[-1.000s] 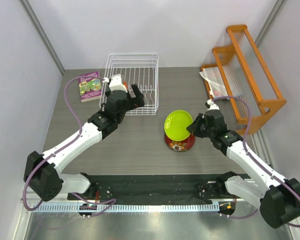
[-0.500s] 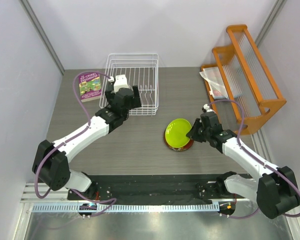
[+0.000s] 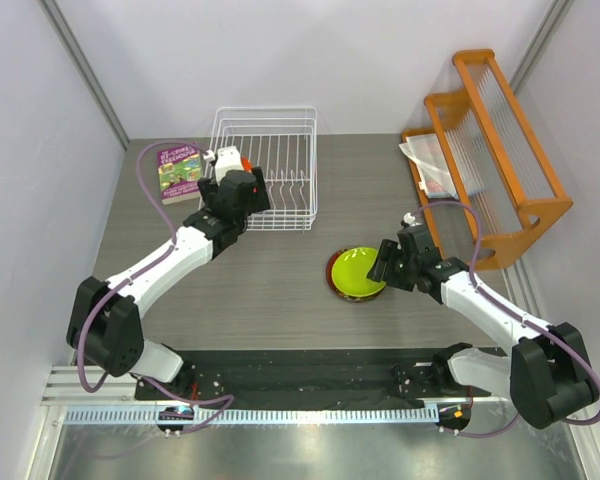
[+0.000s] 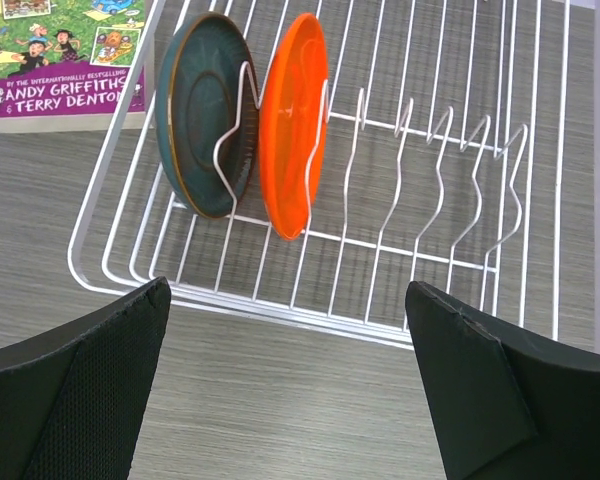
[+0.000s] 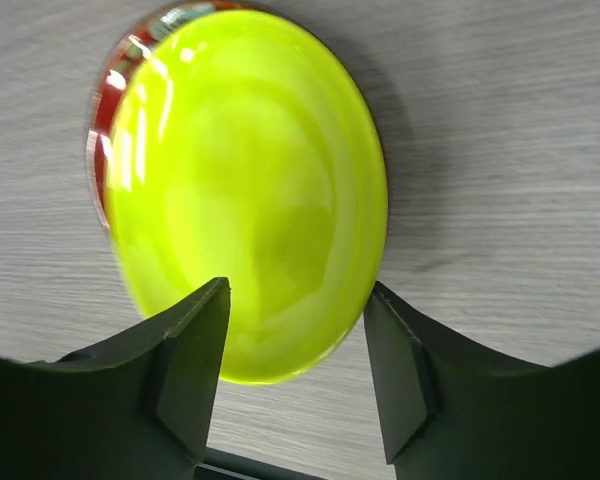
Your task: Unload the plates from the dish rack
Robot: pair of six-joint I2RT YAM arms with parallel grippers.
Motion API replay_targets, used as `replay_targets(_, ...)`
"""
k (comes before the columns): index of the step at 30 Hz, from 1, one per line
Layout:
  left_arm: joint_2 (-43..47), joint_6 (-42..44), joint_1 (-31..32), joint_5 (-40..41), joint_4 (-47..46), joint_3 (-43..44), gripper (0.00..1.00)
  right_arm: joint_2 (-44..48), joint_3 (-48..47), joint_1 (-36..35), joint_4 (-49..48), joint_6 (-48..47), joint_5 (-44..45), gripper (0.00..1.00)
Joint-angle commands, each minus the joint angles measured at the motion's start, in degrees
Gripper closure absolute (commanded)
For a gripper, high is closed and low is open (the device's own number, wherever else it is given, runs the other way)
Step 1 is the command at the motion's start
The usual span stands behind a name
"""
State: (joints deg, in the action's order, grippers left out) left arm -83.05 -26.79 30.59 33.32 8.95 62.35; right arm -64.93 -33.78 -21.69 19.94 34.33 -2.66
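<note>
book (image 3: 180, 172) lies just beside the dish rack (image 3: 285, 186)

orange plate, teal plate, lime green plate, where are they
orange plate (image 4: 288, 120), left wrist view, centre face
teal plate (image 4: 195, 110), left wrist view, inner well
lime green plate (image 5: 250, 190), right wrist view, centre top

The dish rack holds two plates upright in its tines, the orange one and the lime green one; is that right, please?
Not quite: beside the orange plate in the dish rack stands the dark teal-grey plate, not the lime green plate, as the left wrist view shows.
</note>
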Motion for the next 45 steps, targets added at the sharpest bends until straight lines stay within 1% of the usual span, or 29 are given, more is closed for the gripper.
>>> replay_targets(1, -0.1, -0.7, -1.4, -1.1, -0.2, 1.5, 0.01, -0.8, -4.2, -0.2, 5.6, -3.4, 4.9, 0.36)
replay_targets(5, -1.2, -0.5, -2.1, -1.8, -0.7, 2.5, 0.01, -2.3, -7.0, -0.2, 10.4, -5.8, 9.7, 0.34)
replay_targets(7, -2.1, -0.4, -2.5, -2.2, -0.7, 3.2, 0.00, -2.6, -7.9, -0.2, 11.4, -6.6, 10.2, 0.34)
replay_targets(12, -5.3, -0.1, -3.3, -3.5, -2.2, 4.6, 0.00, 0.1, -8.8, -0.4, 11.8, -6.3, 14.4, 0.34)
replay_targets(15, -8.3, 0.2, -4.2, -3.8, -3.4, 6.3, 0.01, 1.7, -9.3, -0.4, 11.0, -6.6, 15.2, 0.33)
replay_targets(18, -11.9, 1.3, -5.2, -3.7, -6.6, 8.1, 0.11, 2.0, -9.9, -0.5, 10.4, -7.1, 15.1, 0.33)
replay_targets(21, -16.5, 2.0, -6.4, -2.6, -8.7, 10.9, 0.16, 1.5, -10.7, -0.4, 9.9, -7.5, 15.0, 0.33)
replay_targets(22, -17.6, 2.0, -6.8, -2.5, -8.7, 11.6, 0.18, 1.1, -10.9, -0.4, 9.8, -7.5, 15.0, 0.34)
replay_targets(23, -18.5, 2.3, -7.4, -2.4, -10.3, 12.3, 0.23, 0.9, -11.0, -0.4, 9.5, -7.8, 14.8, 0.34)
replay_targets(26, -22.3, 2.0, -8.3, -1.9, -10.8, 15.0, 0.26, -0.4, -11.8, -0.4, 9.2, -8.0, 14.7, 0.35)
replay_targets(27, -22.9, 2.0, -8.6, -1.9, -10.9, 15.5, 0.32, -0.6, -11.9, -0.4, 9.1, -8.1, 14.7, 0.35)
replay_targets(29, -24.3, 2.0, -9.1, -1.8, -11.8, 16.3, 0.39, -1.4, -12.0, -0.4, 8.6, -8.1, 14.9, 0.35)
replay_targets(31, -25.3, 2.3, -9.3, -1.8, -11.8, 17.2, 0.49, -2.0, -12.1, -0.4, 8.3, -8.2, 14.7, 0.35)
replay_targets(32, -25.6, 2.3, -9.6, -1.6, -11.8, 17.3, 0.57, -2.7, -12.1, -0.4, 8.0, -8.2, 14.4, 0.35)
replay_targets(34, -26.1, 2.3, -9.8, -1.8, -11.9, 17.5, 0.64, -3.3, -12.2, -0.5, 7.7, -8.2, 14.3, 0.36)
replay_targets(35, -26.1, 2.3, -9.9, -1.9, -11.9, 17.5, 0.74, -3.5, -12.1, -0.4, 7.7, -8.2, 14.3, 0.35)
replay_targets(37, -25.9, 2.8, -10.0, -2.6, -12.6, 17.0, 0.84, -3.9, -12.1, -0.5, 7.3, -8.2, 14.3, 0.35)
replay_targets(38, -25.3, 3.0, -10.0, -2.8, -12.6, 16.9, 0.91, -4.2, -12.1, -0.4, 7.3, -8.3, 14.3, 0.36)
replay_targets(40, -24.8, 3.5, -10.0, -3.5, -12.6, 16.7, 0.98, -4.3, -12.2, -0.4, 7.2, -8.2, 14.2, 0.36)
replay_targets(41, -24.2, 3.9, -10.0, -4.0, -12.7, 16.2, 1.00, -4.2, -12.2, -0.4, 7.0, -8.1, 14.0, 0.36)
replay_targets(45, -22.3, 5.3, -9.9, -4.5, -13.1, 15.0, 1.00, -3.2, -12.1, -0.4, 7.1, -8.0, 13.9, 0.35)
